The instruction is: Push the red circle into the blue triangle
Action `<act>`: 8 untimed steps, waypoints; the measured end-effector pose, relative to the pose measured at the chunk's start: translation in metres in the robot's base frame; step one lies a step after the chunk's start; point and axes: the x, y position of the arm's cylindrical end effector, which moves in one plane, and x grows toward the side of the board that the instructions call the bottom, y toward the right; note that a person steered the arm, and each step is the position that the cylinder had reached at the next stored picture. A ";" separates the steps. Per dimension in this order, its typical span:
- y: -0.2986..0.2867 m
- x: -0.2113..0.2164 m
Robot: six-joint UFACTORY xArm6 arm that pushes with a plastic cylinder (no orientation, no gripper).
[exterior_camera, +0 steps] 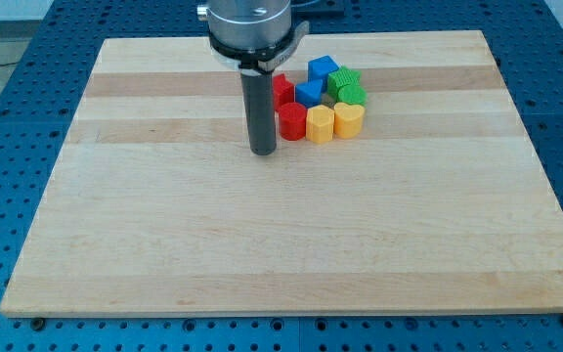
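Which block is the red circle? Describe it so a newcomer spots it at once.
Find the cluster of coloured blocks near the wooden board's top centre. The red circle sits at the cluster's lower left corner, just right of my tip, with the yellow block touching its right side. It is the round red block; the other red block lies behind it, partly hidden by the rod.

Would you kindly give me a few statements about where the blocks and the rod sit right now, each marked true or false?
1. My tip sits at the view's left of the red circle. True.
2. The red circle lies alone near the view's bottom edge. False: it sits in the cluster, against a yellow block.
3. The blue triangle is above the red circle in the view. True.
4. The green blocks are at the cluster's left. False: they are at its right.
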 end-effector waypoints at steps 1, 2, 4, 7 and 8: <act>0.000 -0.020; 0.000 -0.022; 0.007 -0.002; 0.040 -0.009; 0.048 0.039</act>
